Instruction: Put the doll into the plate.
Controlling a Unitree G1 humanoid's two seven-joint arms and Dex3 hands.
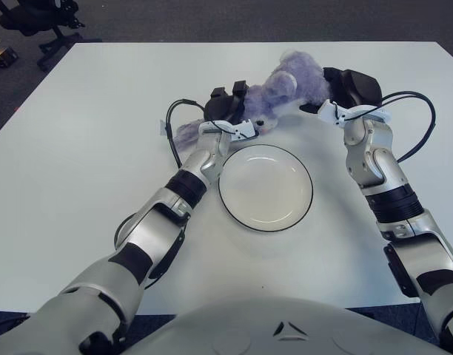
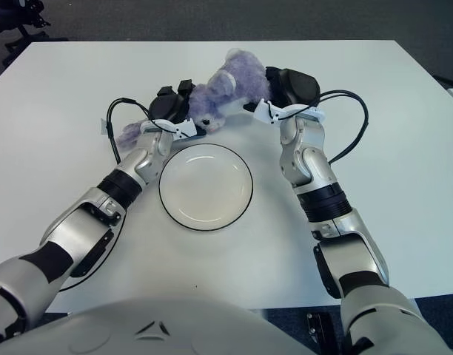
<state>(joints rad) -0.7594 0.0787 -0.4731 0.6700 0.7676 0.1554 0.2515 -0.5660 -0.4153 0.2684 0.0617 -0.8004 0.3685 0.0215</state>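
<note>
A white tabletop (image 1: pixel 78 148) stands on dark carpet, with an office chair (image 1: pixel 41 18) at the far left corner.

Going left to right: the left robot hand (image 1: pixel 228 111) is closing on the lower, left part of the doll (image 1: pixel 282 89), a purple plush. The doll hangs tilted between the 2 hands, just beyond the far rim of the plate (image 1: pixel 265 188), and looks lifted off the tabletop, though contact underneath cannot be ruled out. The right robot hand (image 1: pixel 345 92) presses its upper, right end; it appears to grip the plush.

The step in hand is the left hand's grasp: the doll is held by the right hand, not yet in the plate. The next move calls for both hands to bring it toward the robot, over the plate's centre, lower it and let go together.

The right eye view shows more of the right forearm and a strip of floor on the right; the left eye view shows the chair more fully.
</note>
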